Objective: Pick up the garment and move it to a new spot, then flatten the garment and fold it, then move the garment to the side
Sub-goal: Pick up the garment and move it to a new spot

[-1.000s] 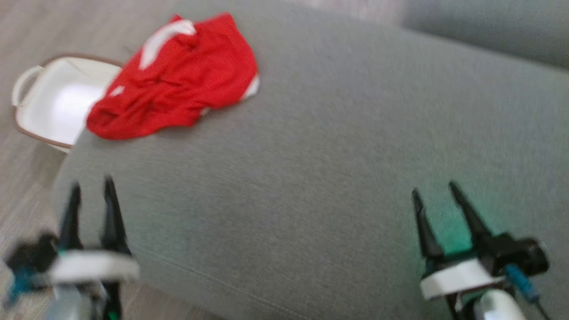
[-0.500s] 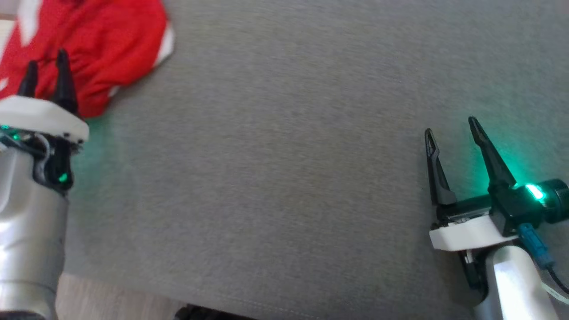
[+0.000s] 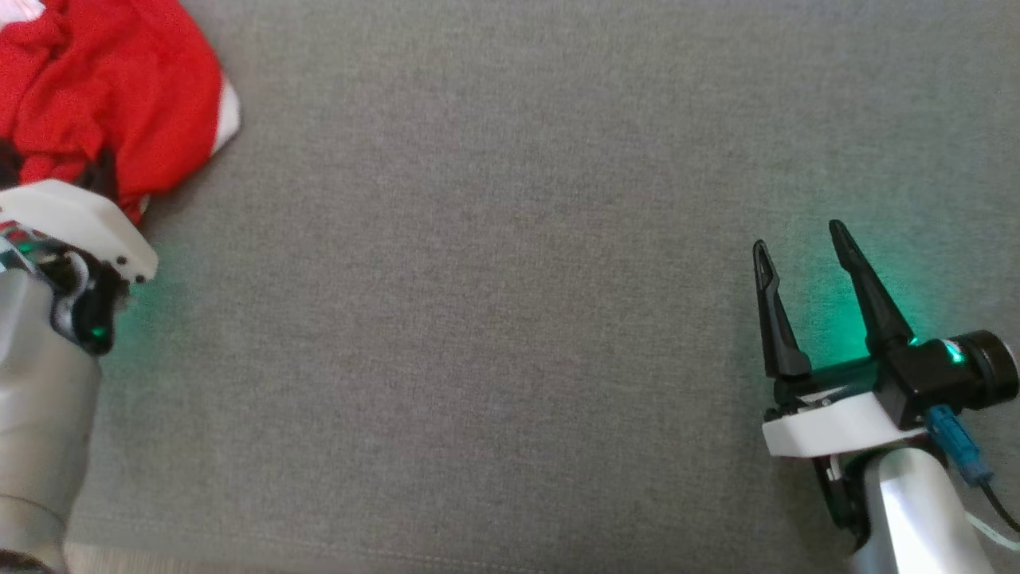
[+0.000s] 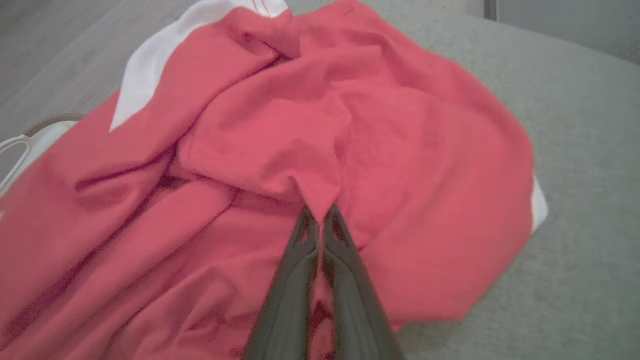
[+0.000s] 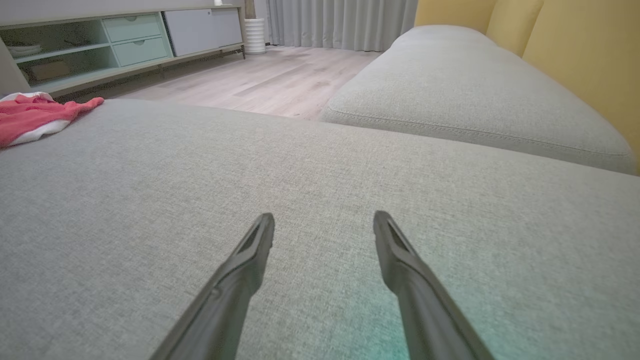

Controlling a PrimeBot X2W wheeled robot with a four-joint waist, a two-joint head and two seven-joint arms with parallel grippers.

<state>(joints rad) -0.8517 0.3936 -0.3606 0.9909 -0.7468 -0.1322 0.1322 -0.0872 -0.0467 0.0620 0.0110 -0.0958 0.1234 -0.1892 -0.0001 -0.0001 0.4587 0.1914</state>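
Soft, even daylight; pictures clear enough to work from.
I see a green status glow spilling on the sofa cushion (image 3: 510,319) beside the right gripper (image 3: 797,233). On my left wrist view the garment (image 4: 410,150) looks washed-out and slightly soft, with a faint shadow under its edge.

Garment (image 4: 410,165): soft matt red cloth, creased. Sofa cushion (image 3: 494,303): grey woven fabric, finely rough. Floor (image 5: 270,85): smooth pale wood grain. Right forearm (image 3: 916,510): glossy silver shell.

Bare cushion (image 3: 510,279) right of garment (image 3: 96,88)
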